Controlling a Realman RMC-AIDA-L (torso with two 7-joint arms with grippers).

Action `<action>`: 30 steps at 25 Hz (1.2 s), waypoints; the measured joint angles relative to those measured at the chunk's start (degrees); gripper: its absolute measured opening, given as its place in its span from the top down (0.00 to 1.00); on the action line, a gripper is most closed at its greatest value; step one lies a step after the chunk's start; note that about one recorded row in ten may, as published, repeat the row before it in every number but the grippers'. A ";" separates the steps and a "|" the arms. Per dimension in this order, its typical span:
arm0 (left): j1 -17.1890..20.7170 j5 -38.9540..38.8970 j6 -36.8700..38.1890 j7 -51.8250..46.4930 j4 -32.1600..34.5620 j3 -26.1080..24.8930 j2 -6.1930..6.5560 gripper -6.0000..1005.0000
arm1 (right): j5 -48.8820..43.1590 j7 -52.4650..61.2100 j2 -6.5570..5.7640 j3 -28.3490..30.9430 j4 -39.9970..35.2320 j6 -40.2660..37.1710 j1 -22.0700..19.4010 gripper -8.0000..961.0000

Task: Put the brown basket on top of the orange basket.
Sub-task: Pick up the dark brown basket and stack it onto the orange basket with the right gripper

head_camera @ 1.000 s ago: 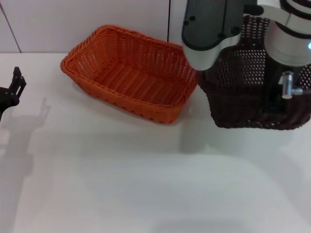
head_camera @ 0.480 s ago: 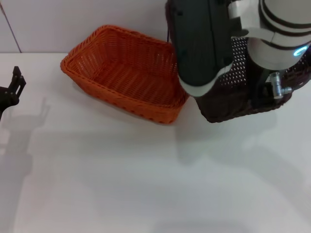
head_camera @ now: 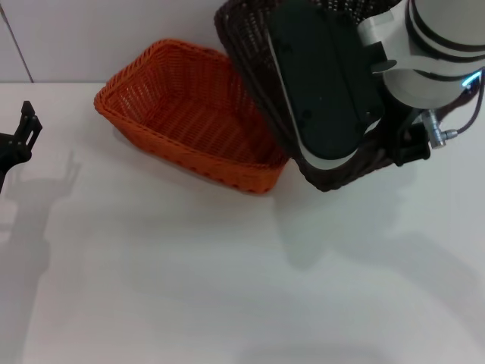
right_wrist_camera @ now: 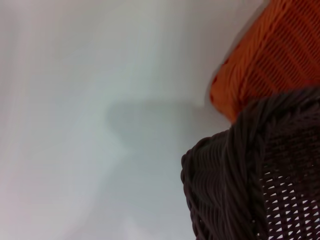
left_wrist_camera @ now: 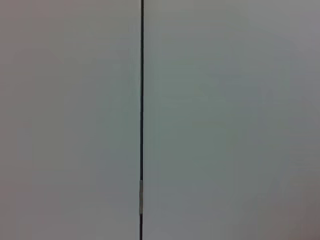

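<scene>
risk: brown basket (head_camera: 250,61), tilted, held aloft in right pincer (head_camera: 405,144) (closure unseen), could snag orange basket (head_camera: 189,114) rim.

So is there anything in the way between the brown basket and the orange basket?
Nothing visible. The brown basket, tilted and lifted by the right gripper, already overlaps the right edge of the orange basket, whose inside looks empty. The left gripper is parked far left.

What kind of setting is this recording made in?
Probably a lab or test bench rather than a home: a bare white table, plain white wall panels behind it, and only the orange basket and the brown basket as props.
</scene>
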 joint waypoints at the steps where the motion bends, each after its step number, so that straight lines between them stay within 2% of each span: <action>1: 0.00 0.00 0.04 -0.02 0.00 0.01 0.00 0.17 | 0.00 -1.47 -0.02 0.34 -0.11 0.78 -0.36 0.86; 11: 0.39 0.00 0.84 -0.08 -0.06 0.24 0.00 0.17 | -0.12 -13.07 -0.03 2.52 -0.49 11.81 -4.97 0.86; 24: 0.34 0.00 0.84 -1.35 -0.02 0.38 -0.17 0.17 | -0.07 -23.76 -0.31 4.89 1.95 20.05 -6.92 0.85; 30: 0.28 0.03 1.04 -1.40 -0.13 0.30 -0.10 0.17 | 0.02 -27.97 -0.25 4.47 3.40 26.30 -8.95 0.85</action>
